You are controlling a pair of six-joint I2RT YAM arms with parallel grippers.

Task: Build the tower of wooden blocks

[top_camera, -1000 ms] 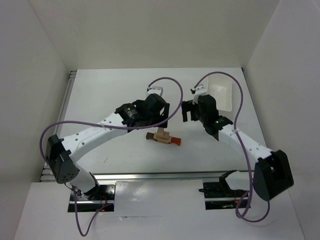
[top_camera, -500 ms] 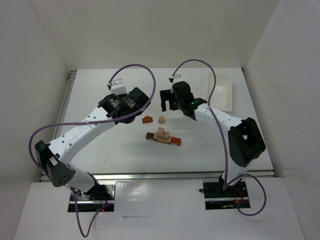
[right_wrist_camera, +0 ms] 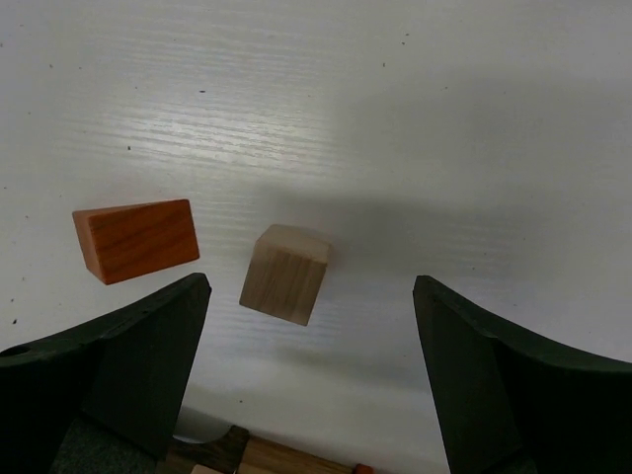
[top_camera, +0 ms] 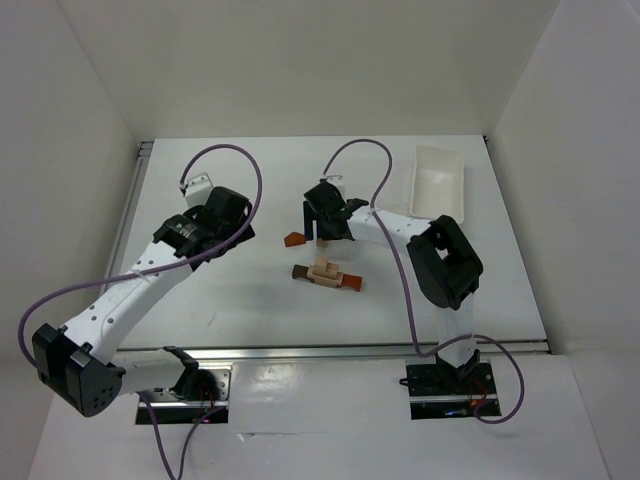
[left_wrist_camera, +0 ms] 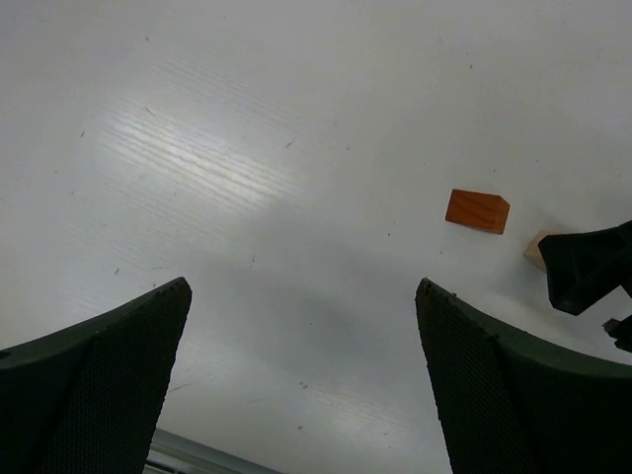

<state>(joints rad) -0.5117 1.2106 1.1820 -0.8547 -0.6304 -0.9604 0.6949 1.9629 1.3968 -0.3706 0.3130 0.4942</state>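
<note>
A partly built stack (top_camera: 325, 273) lies mid-table: a dark brown bar, tan blocks on it and a reddish-orange bar at its right end; its edge shows at the bottom of the right wrist view (right_wrist_camera: 259, 458). A loose orange wedge (top_camera: 293, 240) (right_wrist_camera: 135, 240) (left_wrist_camera: 477, 210) and a loose tan cube (right_wrist_camera: 285, 274) (left_wrist_camera: 537, 249) lie just behind it. My right gripper (top_camera: 322, 232) (right_wrist_camera: 306, 380) is open, hovering over the tan cube with the cube between its fingers, not touching. My left gripper (top_camera: 238, 228) (left_wrist_camera: 301, 385) is open and empty, to the left of the wedge.
A white plastic tray (top_camera: 437, 182) stands at the back right. White walls close in the table on the left, back and right. A metal rail runs along the near edge (top_camera: 340, 352). Purple cables loop above both arms.
My left gripper has drawn back to the left, away from the blocks. My right gripper has swung left and down, from near the tray to over the tan cube.
</note>
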